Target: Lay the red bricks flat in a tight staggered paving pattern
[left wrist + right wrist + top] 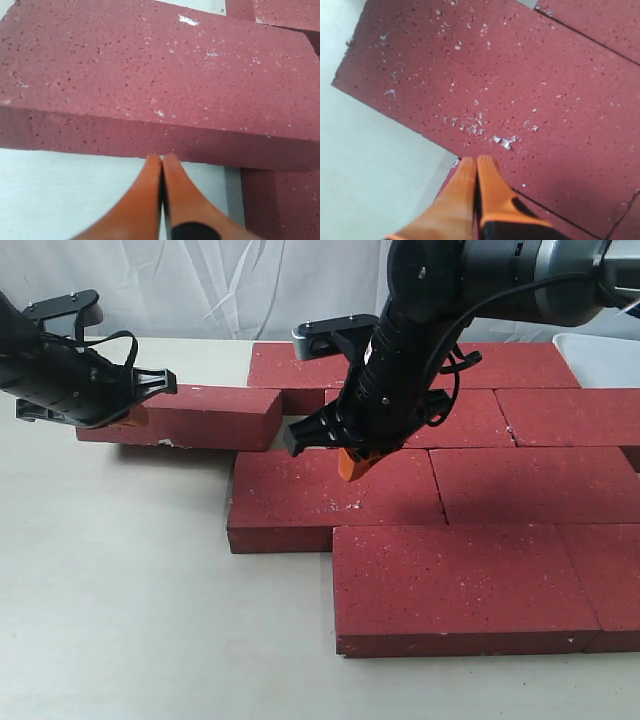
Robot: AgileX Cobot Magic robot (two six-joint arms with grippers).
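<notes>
Several dark red bricks (470, 480) lie flat in staggered rows on the right of the table. One loose red brick (195, 415) lies at the left, near the back row. My left gripper (137, 416) is shut and empty. Its orange fingertips (154, 162) hover near that brick's (160, 75) long side face. My right gripper (355, 462) is also shut and empty. It hovers just over the left brick of the middle row (330, 495). In the right wrist view this gripper's tips (477, 161) sit at the speckled brick's (510, 90) edge, where it meets a neighbouring brick (560, 215).
A white container (605, 355) stands at the back right, beside the bricks. White cloth hangs behind the pale table (120, 590). The loose brick's right end rests on the paved rows. Other brick corners (280, 205) show near the left gripper.
</notes>
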